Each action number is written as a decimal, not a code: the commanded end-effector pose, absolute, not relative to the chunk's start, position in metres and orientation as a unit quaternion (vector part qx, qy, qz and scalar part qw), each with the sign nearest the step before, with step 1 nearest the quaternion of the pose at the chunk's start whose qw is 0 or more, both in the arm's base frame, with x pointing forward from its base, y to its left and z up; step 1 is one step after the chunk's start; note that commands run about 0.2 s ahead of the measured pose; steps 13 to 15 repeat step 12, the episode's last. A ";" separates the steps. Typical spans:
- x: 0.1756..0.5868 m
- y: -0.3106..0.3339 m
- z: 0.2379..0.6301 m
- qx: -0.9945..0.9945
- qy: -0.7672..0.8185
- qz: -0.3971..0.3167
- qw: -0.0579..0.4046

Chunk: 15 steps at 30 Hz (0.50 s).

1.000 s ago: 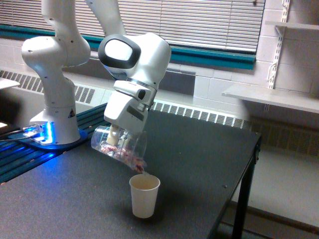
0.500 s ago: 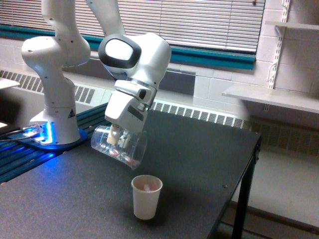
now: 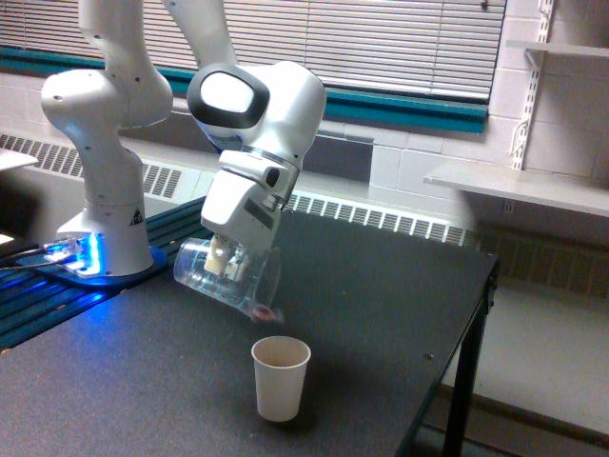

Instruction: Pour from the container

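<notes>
Pincer gripping tipped container above paper cup, dark table.

Nearest, below the pincer: white paper cup, upright on the dark table. Pincer: fingers clamped on the clear container, which is tilted mouth-down just above and apart from the cup; a few pinkish bits lie at its lip. Behind: white arm base, radiator, blinds, shelves.
</notes>
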State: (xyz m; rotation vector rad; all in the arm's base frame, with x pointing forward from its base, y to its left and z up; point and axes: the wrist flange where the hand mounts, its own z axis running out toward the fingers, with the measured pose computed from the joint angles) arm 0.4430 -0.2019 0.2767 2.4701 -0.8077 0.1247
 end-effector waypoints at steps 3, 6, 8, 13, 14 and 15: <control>0.441 -0.199 0.281 0.917 -0.292 0.053 0.266; 0.440 -0.200 0.281 0.918 -0.292 0.053 0.263; 0.439 -0.202 0.280 0.920 -0.290 0.051 0.259; 0.442 -0.203 0.283 0.921 -0.285 0.052 0.261; 0.442 -0.203 0.283 0.921 -0.285 0.052 0.261; 0.442 -0.203 0.283 0.921 -0.285 0.052 0.261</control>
